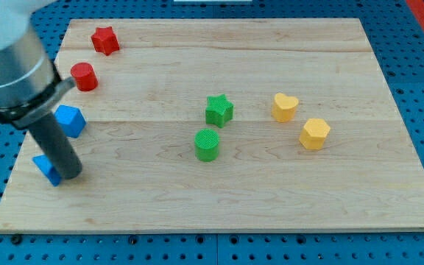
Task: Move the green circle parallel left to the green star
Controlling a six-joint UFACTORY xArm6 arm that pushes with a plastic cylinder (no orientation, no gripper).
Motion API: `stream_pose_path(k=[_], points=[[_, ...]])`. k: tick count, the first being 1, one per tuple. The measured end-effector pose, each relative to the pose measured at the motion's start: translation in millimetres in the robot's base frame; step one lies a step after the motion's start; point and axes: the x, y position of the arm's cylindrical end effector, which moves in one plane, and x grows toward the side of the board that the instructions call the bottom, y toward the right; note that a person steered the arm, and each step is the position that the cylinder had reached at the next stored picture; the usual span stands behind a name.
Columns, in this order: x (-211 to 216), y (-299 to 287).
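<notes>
1. My tip [69, 177] was a bare rod with no jaws to spread or pinch; it held nothing and touched a blue block [46, 168] at the view's left.
2. The green circle [207, 144] lay well off to my tip's right, slightly higher in the view.
3. The green star [218, 110] sat just above and right of the circle, so I judged the circle needed pushing leftward and upward.

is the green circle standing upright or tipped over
Upright: the green circle rests on its base with its round hatched top face up, just below the green star. My tip is far off at the view's left.
</notes>
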Motion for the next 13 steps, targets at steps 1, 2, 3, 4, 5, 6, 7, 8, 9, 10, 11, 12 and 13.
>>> stream_pose_path(k=[1, 2, 3, 4, 5, 6, 7, 8, 9, 10, 11, 12, 13], points=[[-10, 8], [1, 90], [4, 161], [3, 205], [3, 228], [1, 226], [-16, 218], [-50, 198], [-58, 142], [-63, 123], [-77, 124], [-23, 160], [-6, 280]])
